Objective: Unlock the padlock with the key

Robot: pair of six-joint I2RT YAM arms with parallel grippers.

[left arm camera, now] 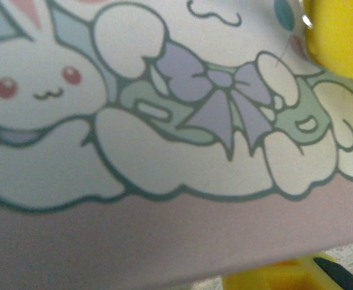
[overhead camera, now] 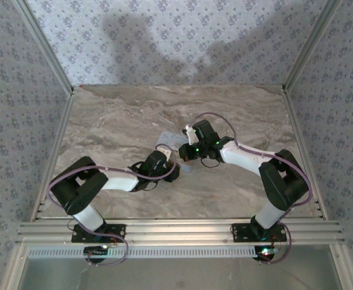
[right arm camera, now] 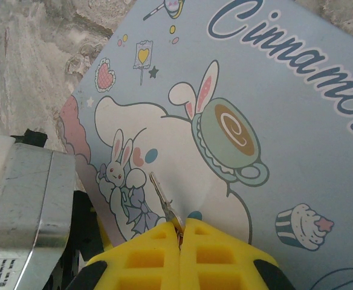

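Note:
My right gripper (right arm camera: 181, 222) is shut on the small silvery key (right arm camera: 162, 196). The key's blade points up and left over the printed lid of the light-blue tin (right arm camera: 273, 90). In the top view both grippers meet at mid-table, the right gripper (overhead camera: 186, 152) above the tin (overhead camera: 166, 141) and the left gripper (overhead camera: 171, 171) at the tin's near edge. The left wrist view is pressed close against the tin's rabbit print (left arm camera: 164, 121). One of its own yellow fingers (left arm camera: 300, 275) pokes out beneath the tin. The padlock is hidden.
A grey metal block (right arm camera: 22, 205) of the left arm stands close beside the tin's left edge. The right gripper's yellow finger (left arm camera: 340, 36) intrudes at the top right of the left wrist view. Patterned walls (overhead camera: 19, 109) enclose the marble table (overhead camera: 122, 115).

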